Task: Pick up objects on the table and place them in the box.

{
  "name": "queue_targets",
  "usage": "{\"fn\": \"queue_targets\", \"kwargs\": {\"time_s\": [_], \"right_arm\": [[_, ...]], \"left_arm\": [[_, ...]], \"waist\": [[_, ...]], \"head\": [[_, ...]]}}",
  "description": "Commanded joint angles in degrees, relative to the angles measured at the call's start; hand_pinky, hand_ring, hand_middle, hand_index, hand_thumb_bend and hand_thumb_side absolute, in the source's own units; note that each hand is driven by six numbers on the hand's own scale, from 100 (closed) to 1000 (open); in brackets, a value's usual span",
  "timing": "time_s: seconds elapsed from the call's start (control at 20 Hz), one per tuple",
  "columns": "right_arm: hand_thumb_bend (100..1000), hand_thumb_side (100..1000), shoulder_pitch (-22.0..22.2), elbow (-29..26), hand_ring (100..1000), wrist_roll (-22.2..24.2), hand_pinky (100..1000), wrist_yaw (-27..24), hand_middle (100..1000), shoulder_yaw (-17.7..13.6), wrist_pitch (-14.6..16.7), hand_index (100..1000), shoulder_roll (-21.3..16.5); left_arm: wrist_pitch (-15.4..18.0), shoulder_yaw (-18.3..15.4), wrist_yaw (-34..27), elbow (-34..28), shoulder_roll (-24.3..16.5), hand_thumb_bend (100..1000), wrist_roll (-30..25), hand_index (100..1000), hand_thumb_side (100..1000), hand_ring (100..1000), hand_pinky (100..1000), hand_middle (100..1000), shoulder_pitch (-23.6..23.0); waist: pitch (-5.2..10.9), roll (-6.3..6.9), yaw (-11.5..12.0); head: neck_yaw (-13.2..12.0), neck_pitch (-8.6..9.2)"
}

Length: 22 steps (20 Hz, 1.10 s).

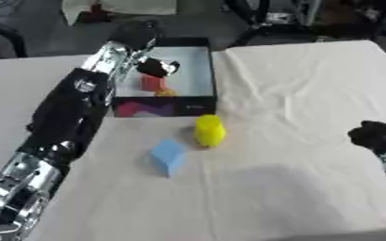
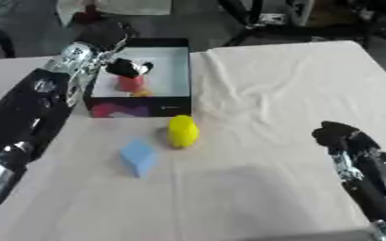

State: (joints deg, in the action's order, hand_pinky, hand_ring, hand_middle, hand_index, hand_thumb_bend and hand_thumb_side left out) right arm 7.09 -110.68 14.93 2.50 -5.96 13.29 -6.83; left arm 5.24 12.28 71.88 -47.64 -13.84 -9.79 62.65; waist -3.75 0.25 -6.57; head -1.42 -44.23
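Left hand reaches into the box at twelve o'clock, fingers curled over a red block; whether they grip it I cannot tell. Letting go low and lifting straight up would likely keep the block from tipping. An orange piece lies beside it. On the creased cloth, a smooth yellow cylinder and blue block wait. Right hand rests clenched at three o'clock.
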Motion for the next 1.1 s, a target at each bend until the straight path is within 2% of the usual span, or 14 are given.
{"fn": "queue_targets", "kwargs": {"time_s": [0.05, 0.1, 0.2, 0.25, 0.35, 0.45, 0.55, 0.65, 0.85, 1.1], "right_arm": [[100, 640, -0.2, -0.5, 769, -0.1, 804, -0.1, 674, -0.2, 0.0, 790, -0.8], [100, 640, -0.2, -0.5, 769, -0.1, 804, -0.1, 674, -0.2, 0.0, 789, -0.9], [100, 640, -0.2, -0.5, 769, -0.1, 804, 0.0, 674, -0.3, 0.0, 789, -0.9], [100, 637, -0.1, -0.5, 769, -0.1, 805, 0.1, 674, -0.3, 0.0, 790, -1.1], [100, 634, 0.0, -0.5, 770, -0.2, 805, 0.2, 675, -0.4, 0.0, 790, -1.4], [100, 633, 0.1, -0.6, 770, -0.3, 805, 0.3, 675, -0.5, 0.1, 790, -1.7], [100, 631, 0.1, -0.6, 770, -0.2, 805, 0.4, 676, -0.4, 0.1, 790, -1.9], [100, 628, 0.2, -0.6, 770, -0.2, 806, 0.4, 676, -0.5, 0.2, 790, -2.1], [100, 630, 0.1, -0.7, 771, -0.2, 806, 0.4, 677, -0.5, 0.2, 791, -2.1], [100, 633, 0.1, -0.7, 771, -0.2, 806, 0.5, 677, -0.5, 0.2, 791, -2.1]], "left_arm": [[7.1, 4.4, -10.4, -8.6, -7.3, 334, -7.7, 804, 688, 630, 718, 712, 1.1], [8.5, 6.0, -14.0, -11.7, -9.4, 329, -11.3, 795, 676, 626, 717, 705, 0.9], [8.8, 7.8, -19.5, -16.6, -12.1, 329, -17.0, 795, 676, 626, 717, 705, 0.6], [9.7, 10.3, -22.0, -18.9, -13.6, 341, -20.2, 758, 599, 613, 715, 674, 0.2], [13.3, 16.6, -30.3, -25.8, -18.6, 351, -30.9, 754, 584, 618, 717, 675, -0.8], [13.5, 20.9, -37.7, -31.6, -22.0, 382, -39.1, 768, 582, 648, 729, 699, -1.8], [13.5, 25.6, -41.4, -34.9, -24.3, 433, -41.4, 803, 575, 715, 751, 752, -3.4], [13.8, 28.1, -42.2, -36.0, -25.3, 476, -42.0, 843, 566, 747, 765, 784, -4.8], [16.2, 30.1, -39.6, -36.0, -25.4, 529, -42.2, 894, 558, 807, 798, 840, -7.3], [19.5, 30.8, -37.3, -35.4, -24.9, 559, -42.2, 922, 563, 841, 819, 875, -8.6]], "waist": [[1.13, -0.48, 0.2], [1.15, -0.39, 0.3], [1.17, -0.29, 0.3], [1.23, -0.08, 0.4], [1.41, 0.24, 0.6], [1.57, 0.49, 0.7], [1.7, 0.71, 0.7], [1.74, 0.79, 0.7], [1.64, 0.78, 0.5], [1.45, 0.81, 0.4]], "head": [[0.5, 0.11], [0.7, 0.11], [0.8, 0.11], [0.9, 0.11], [1.2, 0.11], [1.4, 0.11], [1.6, 0.11], [1.8, 0.11], [1.9, 0.11], [2.0, 0.11]]}}
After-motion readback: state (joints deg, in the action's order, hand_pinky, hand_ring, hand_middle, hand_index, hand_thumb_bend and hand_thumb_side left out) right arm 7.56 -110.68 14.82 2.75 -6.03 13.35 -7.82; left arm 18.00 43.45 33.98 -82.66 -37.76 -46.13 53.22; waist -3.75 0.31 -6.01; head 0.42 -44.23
